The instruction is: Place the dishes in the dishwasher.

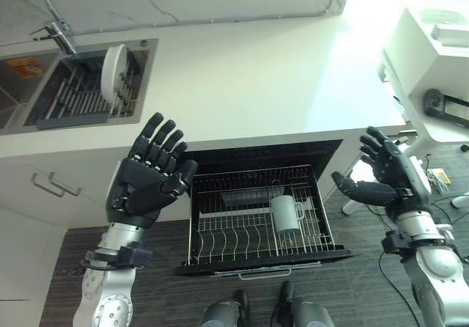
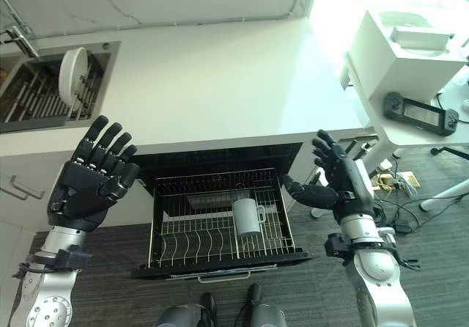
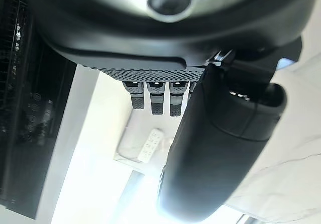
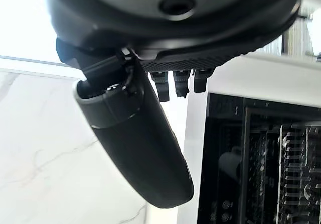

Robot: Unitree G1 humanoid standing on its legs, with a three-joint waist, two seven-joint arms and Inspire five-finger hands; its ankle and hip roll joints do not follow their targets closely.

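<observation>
The pulled-out black wire dishwasher rack (image 1: 256, 224) juts from under the front edge of the white counter (image 1: 278, 78), so it can be loaded from above, and a pale grey handled mug (image 1: 286, 213) already stands near its right side. A round white plate (image 1: 113, 67) stands on edge in the steel drying rack (image 1: 88, 96) of the sink at the counter's left end, apparently next to go. The dark left hand (image 1: 150, 177) and dark right hand (image 1: 385, 177) hang raised either side of the rack, fingers relaxed and spread, holding nothing, seemingly poised between moves.
</observation>
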